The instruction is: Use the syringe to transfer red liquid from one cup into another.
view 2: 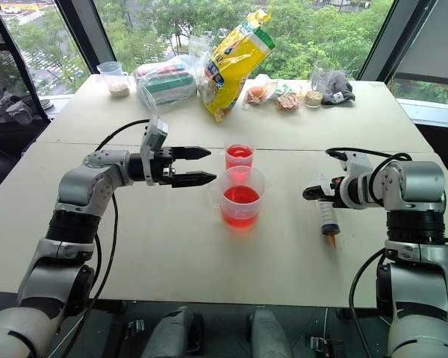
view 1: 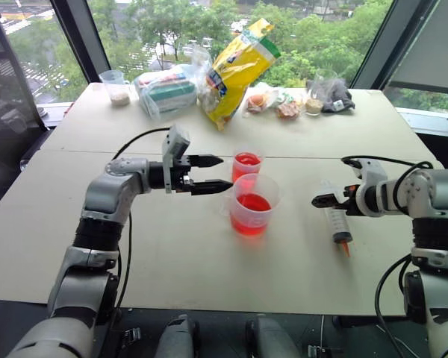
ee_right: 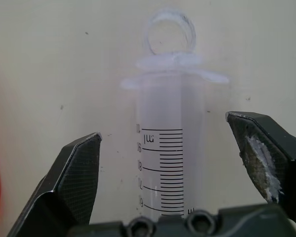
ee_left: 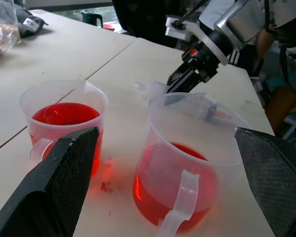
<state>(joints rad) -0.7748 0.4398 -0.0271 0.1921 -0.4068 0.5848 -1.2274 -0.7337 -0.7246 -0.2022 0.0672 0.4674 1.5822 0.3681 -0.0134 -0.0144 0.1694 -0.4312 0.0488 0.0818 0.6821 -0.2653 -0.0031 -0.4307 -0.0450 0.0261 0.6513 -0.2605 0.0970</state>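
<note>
The syringe [view 1: 336,222] lies flat on the table at the right, its orange tip [view 1: 346,247] toward the front edge. My right gripper [view 1: 317,200] stands open astride its plunger end; in the right wrist view the barrel [ee_right: 167,148] sits between the spread fingers [ee_right: 79,168], touching neither. The wide handled cup [view 1: 252,205] holds red liquid [view 1: 252,203] at the table's middle. Just behind it stands the narrower cup [view 1: 246,164], also with red liquid. My left gripper [view 1: 225,173] is open, level, pointing at both cups from their left without touching them.
Along the table's back edge lie a yellow bag [view 1: 239,71], clear bags of packets [view 1: 166,91], small snack packs [view 1: 280,104], a dark item [view 1: 337,97] and a cup of beige grains [view 1: 118,88]. A small red spill [ee_left: 106,186] marks the table between the cups.
</note>
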